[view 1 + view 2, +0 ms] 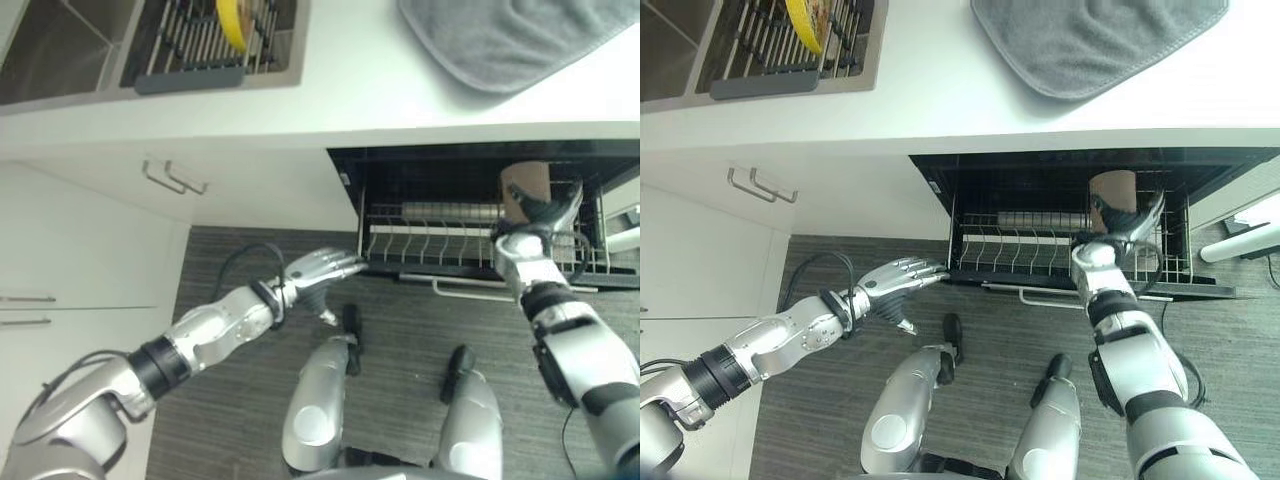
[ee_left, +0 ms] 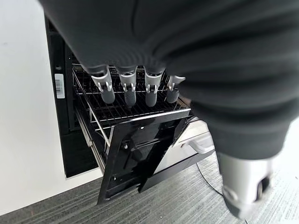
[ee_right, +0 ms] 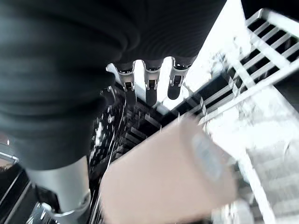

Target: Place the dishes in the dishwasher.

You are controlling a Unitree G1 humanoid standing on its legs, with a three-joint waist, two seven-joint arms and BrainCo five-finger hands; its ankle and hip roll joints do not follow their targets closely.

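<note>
The dishwasher's wire rack is pulled out under the counter. A tan cup stands at the rack's right side, also seen as a blurred tan cup close to the palm. My right hand is just in front of it, its fingers straight and spread, not wrapped round the cup. My left hand hovers open by the rack's front left corner, fingers stretched toward the wire rack. A yellow plate stands in the sink's drying rack.
A grey towel lies on the white counter above the dishwasher. A silvery cylinder lies at the back of the rack. White cabinets with a metal handle stand to the left. The pulled-out dishwasher drawer juts over the grey floor.
</note>
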